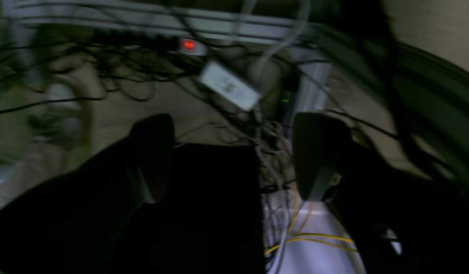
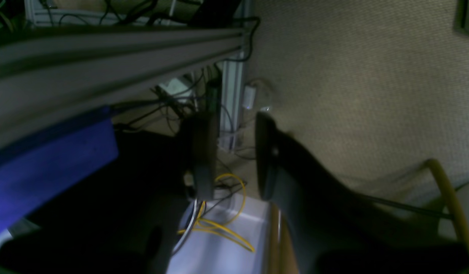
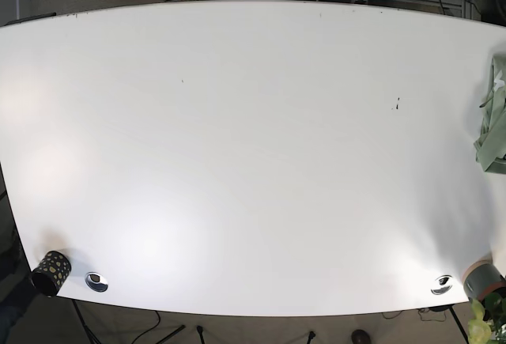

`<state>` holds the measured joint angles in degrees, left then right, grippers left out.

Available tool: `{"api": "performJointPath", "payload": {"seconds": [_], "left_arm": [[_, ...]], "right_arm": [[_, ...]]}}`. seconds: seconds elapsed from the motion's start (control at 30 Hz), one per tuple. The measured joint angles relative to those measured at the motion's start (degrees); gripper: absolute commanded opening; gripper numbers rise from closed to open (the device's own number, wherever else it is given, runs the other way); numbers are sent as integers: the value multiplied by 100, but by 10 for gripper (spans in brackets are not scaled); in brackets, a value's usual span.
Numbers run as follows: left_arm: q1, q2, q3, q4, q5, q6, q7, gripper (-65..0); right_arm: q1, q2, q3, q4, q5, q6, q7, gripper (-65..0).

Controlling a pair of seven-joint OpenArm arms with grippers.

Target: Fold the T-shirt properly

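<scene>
A pale green cloth (image 3: 494, 115), crumpled, lies at the far right edge of the white table (image 3: 253, 146) in the base view and is partly cut off by the frame; it looks like the T-shirt. Both arms just show at the top edge of the base view. In the left wrist view my left gripper (image 1: 234, 152) has its dark fingers (image 1: 154, 152) wide apart and holds nothing. In the right wrist view my right gripper (image 2: 236, 152) is mostly shut and empty. Both wrist cameras look at the floor and cables, not at the cloth.
A black patterned cup (image 3: 50, 272) stands at the table's front left corner and a grey roll (image 3: 484, 277) at the front right. Two metal grommets (image 3: 96, 281) (image 3: 442, 284) sit near the front edge. Tangled cables, a red-lit power strip (image 1: 189, 45) and carpet (image 2: 352, 76) lie below.
</scene>
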<state>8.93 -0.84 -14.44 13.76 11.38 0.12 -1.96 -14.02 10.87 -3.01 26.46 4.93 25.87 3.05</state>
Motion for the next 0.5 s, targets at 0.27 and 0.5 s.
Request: {"api": "performJointPath", "payload": {"seconds": [0.27, 0.5], "left_arm": [[-153, 20, 249, -74, -2, -13, 70, -207], [-323, 15, 249, -446, -4, -11, 11, -207]], "right_arm": [[503, -103, -4, -734, -15, 0, -7, -491], [529, -79, -4, -745, -7, -13, 35, -491]]}}
